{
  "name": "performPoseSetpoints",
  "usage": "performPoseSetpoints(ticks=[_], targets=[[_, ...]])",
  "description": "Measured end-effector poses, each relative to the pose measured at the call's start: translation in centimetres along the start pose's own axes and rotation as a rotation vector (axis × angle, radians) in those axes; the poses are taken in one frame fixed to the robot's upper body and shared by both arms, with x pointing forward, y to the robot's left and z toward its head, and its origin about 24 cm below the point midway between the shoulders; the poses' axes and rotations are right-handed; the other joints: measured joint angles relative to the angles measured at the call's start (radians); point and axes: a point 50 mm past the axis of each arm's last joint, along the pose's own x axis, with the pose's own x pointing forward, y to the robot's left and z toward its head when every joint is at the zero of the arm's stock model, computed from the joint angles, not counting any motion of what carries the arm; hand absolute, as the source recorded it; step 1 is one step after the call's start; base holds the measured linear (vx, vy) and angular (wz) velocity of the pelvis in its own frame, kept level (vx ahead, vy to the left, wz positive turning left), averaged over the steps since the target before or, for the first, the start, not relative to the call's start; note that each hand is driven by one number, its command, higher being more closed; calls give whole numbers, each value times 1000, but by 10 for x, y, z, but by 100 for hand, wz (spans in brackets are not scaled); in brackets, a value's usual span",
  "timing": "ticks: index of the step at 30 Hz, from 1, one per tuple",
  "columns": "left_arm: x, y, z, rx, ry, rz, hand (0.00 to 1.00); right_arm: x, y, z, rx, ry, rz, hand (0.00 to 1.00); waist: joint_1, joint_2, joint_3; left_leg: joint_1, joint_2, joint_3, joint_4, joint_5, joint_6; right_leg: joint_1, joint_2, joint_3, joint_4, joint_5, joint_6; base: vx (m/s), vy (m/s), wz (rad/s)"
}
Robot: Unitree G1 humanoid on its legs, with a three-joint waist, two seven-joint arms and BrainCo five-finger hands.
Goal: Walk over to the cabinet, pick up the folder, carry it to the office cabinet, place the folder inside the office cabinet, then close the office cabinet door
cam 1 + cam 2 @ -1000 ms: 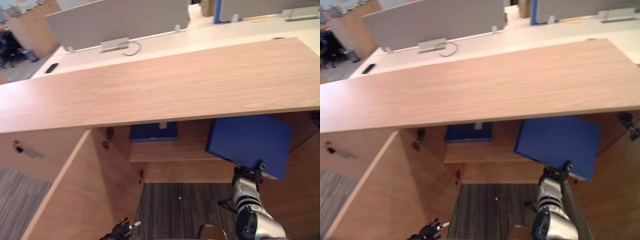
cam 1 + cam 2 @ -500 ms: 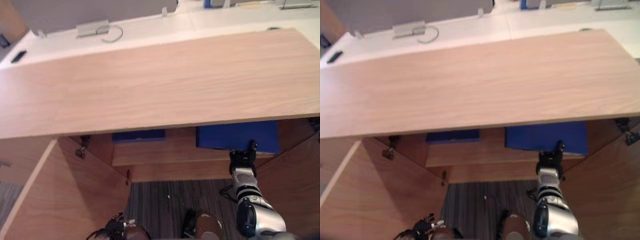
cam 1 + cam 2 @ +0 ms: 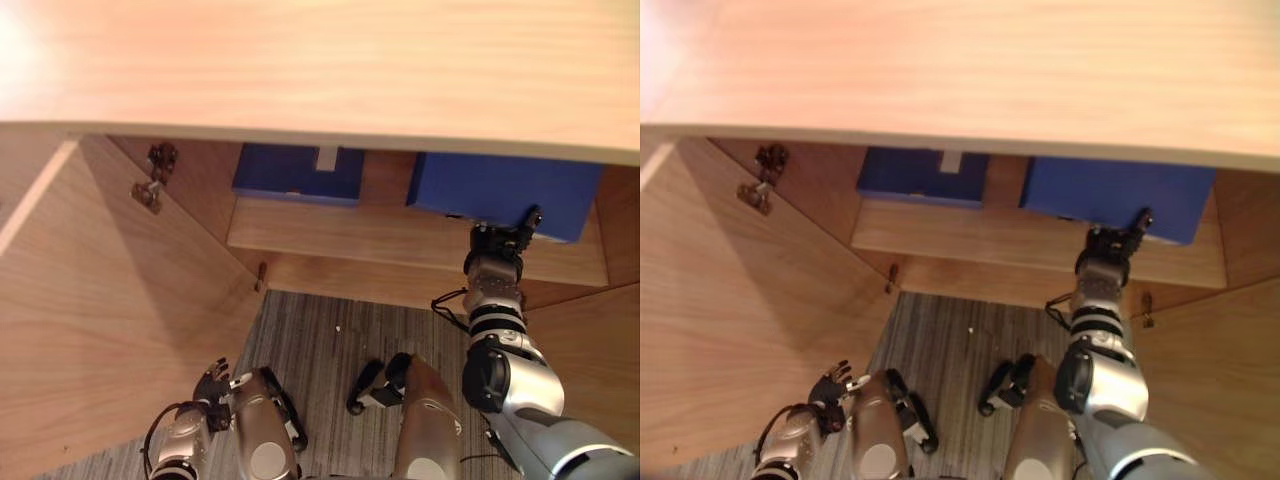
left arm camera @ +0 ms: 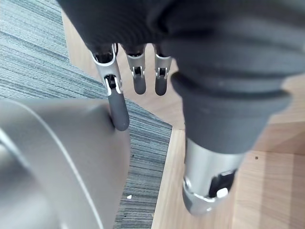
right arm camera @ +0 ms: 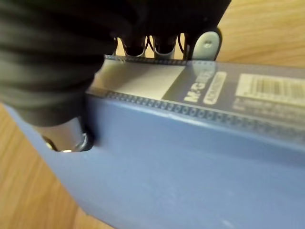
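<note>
Left eye view: inside the open office cabinet (image 3: 90,300), the blue folder (image 3: 500,190) lies over the right part of the shelf (image 3: 350,235), its long side running left to right. The right hand (image 3: 497,245) reaches in from the near side and grips its near edge. A second blue folder (image 3: 290,172) sits to the left.

Right eye view: the left hand (image 3: 830,385) hangs low, well apart.

Left wrist view: its fingers (image 4: 138,76) hang straight, holding nothing.

Right wrist view: thumb (image 5: 66,136) and fingers pinch the folder's spine; whether the folder rests fully on the shelf cannot be told.
</note>
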Motion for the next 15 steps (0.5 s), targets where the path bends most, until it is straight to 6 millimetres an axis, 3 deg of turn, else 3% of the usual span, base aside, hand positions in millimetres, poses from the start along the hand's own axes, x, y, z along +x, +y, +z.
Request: performPoseSetpoints(ticks=[4,15], targets=[[2,-2,14,-34,-59,-3,0,4,11,8,156,-67,-35,100,14,-3,24,-81,2,-26,80,-17,12,-68,-34,2,75,-14,-16,-59,58,7],[4,-5,29,-45,-119,-7,0,11,33,33,234,-147,-61,100,48,0,30,-174,7,-73,167,-28,27,-135,-59,-2,158,-44,-31,-69,32,3]])
